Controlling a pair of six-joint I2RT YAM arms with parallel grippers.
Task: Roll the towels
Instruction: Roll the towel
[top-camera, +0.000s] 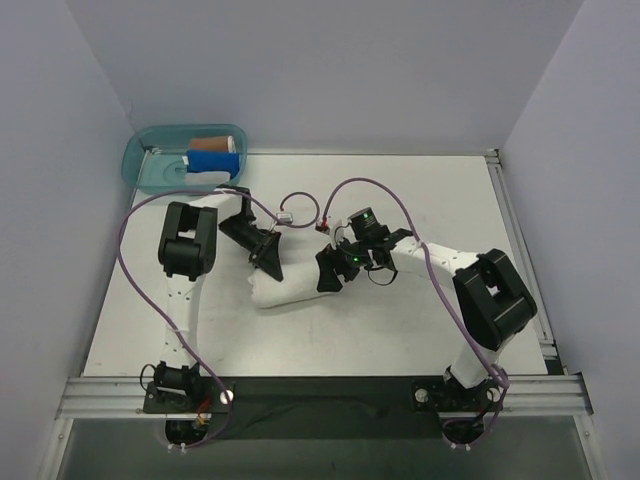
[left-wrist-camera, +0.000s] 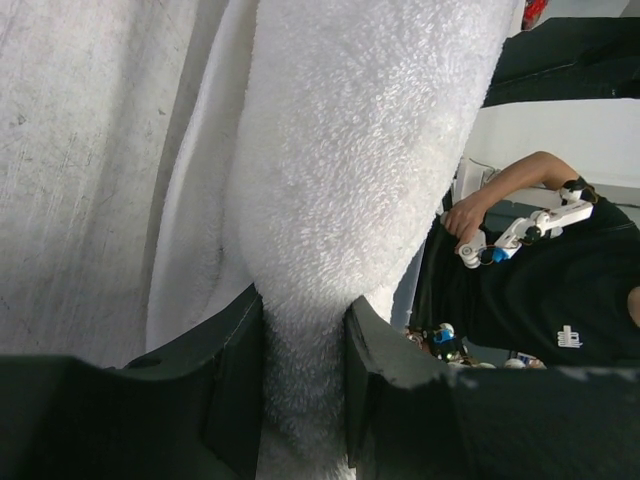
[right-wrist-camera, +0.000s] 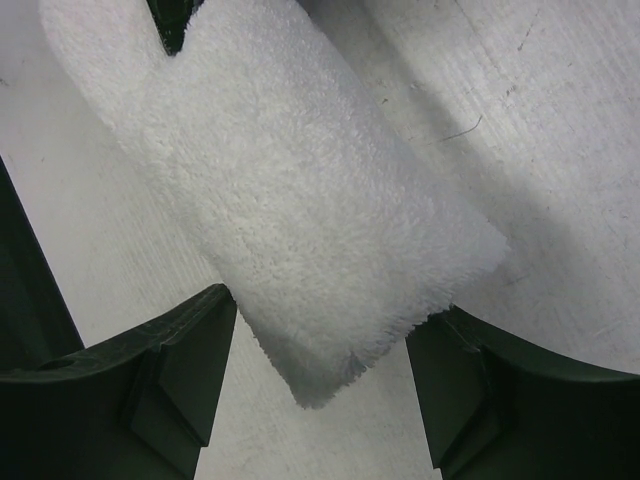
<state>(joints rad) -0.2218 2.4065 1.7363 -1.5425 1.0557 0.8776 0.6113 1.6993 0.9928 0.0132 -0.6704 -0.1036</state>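
Left fingers (left-wrist-camera: 228, 395) pinch the rolled white towel (left-wrist-camera: 350, 180).

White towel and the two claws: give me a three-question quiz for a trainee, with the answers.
1. True or false: the left claw is shut on the white towel.
2. The right claw is: A) open, its fingers on either side of the towel's end; B) shut on nothing; C) out of every view.
3. What holds the blue towel?

Key: 1 true; 2 A; 3 the teal bin at the table's far left corner.
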